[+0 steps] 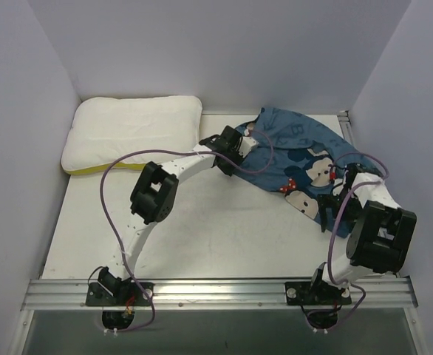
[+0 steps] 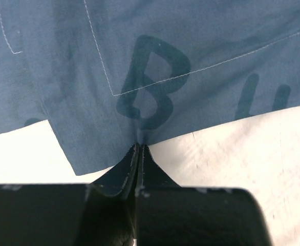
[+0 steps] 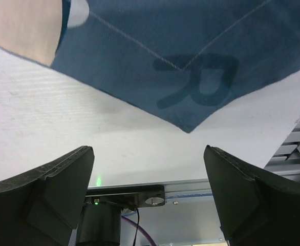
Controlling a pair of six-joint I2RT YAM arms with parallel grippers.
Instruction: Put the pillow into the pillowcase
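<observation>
The white pillow [image 1: 131, 133] lies at the back left of the table, its yellow band along the near edge. The blue pillowcase [image 1: 298, 159] with mouse faces lies crumpled at the centre right. My left gripper [image 1: 235, 146] is at its left edge. In the left wrist view this gripper [image 2: 140, 147] is shut on the edge of the pillowcase [image 2: 150, 61], just below a dark letter B. My right gripper [image 1: 335, 198] is over the near right part of the pillowcase. It stands open [image 3: 148, 149] and empty, with a corner of the pillowcase [image 3: 191, 66] just beyond its fingertips.
Grey walls close in the table on the left, back and right. An aluminium rail [image 1: 216, 292] runs along the near edge, holding both arm bases. Another rail [image 1: 347, 126] runs along the right side. The right arm's base [image 3: 124, 197] shows below the open jaws.
</observation>
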